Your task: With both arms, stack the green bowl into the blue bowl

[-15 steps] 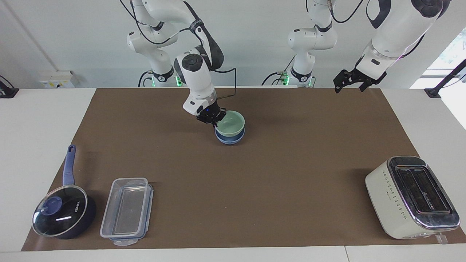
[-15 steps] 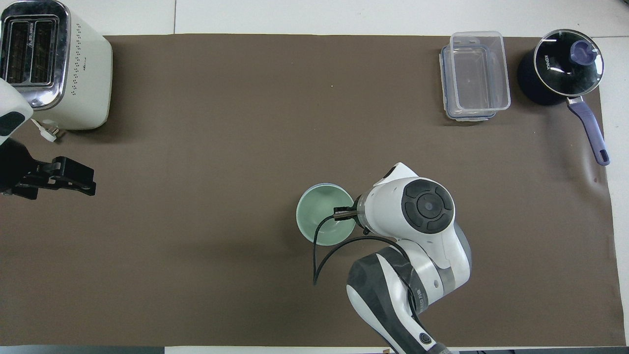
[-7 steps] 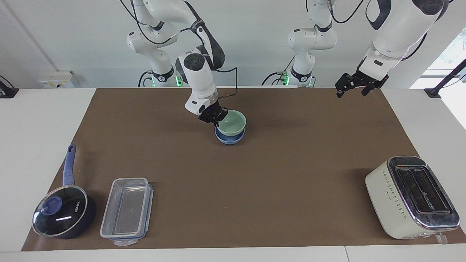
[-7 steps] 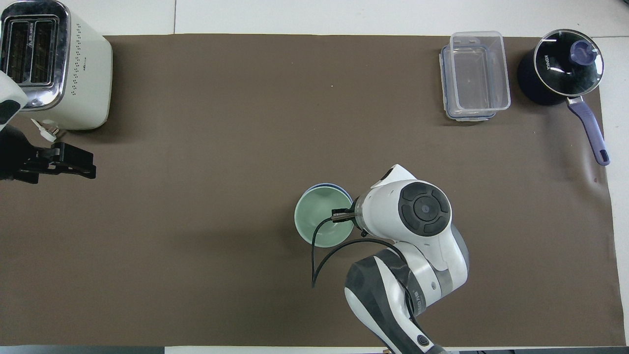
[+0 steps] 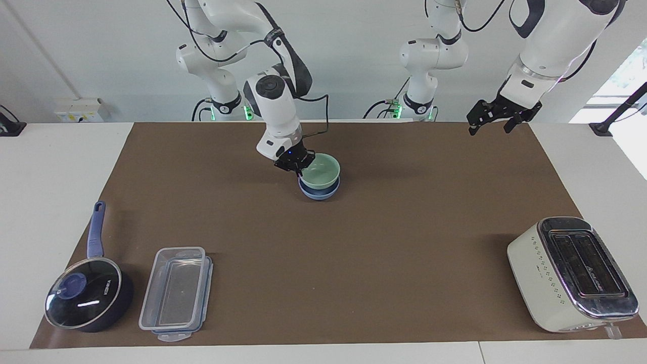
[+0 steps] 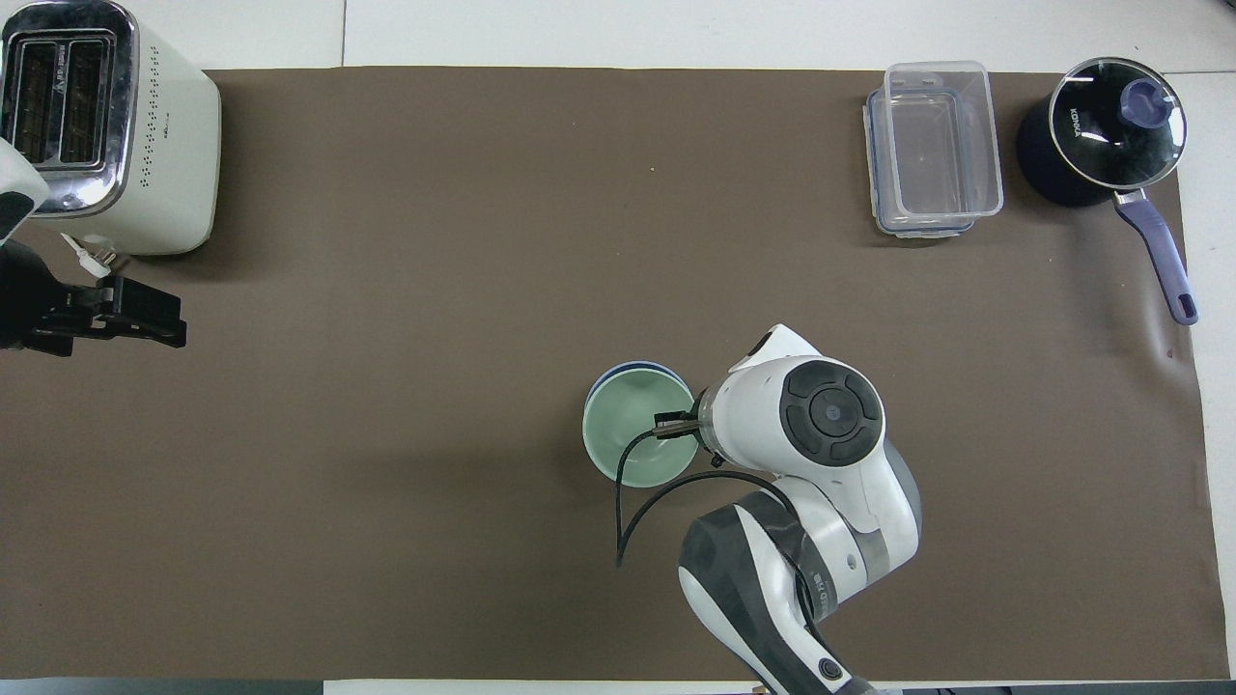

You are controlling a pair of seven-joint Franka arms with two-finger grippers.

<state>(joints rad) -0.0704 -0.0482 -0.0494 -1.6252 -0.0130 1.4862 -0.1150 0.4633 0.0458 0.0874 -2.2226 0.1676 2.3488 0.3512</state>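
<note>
Pale mint green bowl (image 5: 321,170), smooth, plain, upright, nested in light periwinkle blue bowl (image 5: 318,192) of matching size. Only a rim and lower wall of the blue one visible under the green. Stack on the brown mat, mid-table between the arms' ends, toward the robots' side.

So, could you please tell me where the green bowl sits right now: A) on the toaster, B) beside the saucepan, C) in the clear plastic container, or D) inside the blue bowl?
D: the green bowl rests nested in the blue bowl, with the right gripper at its rim.
</note>
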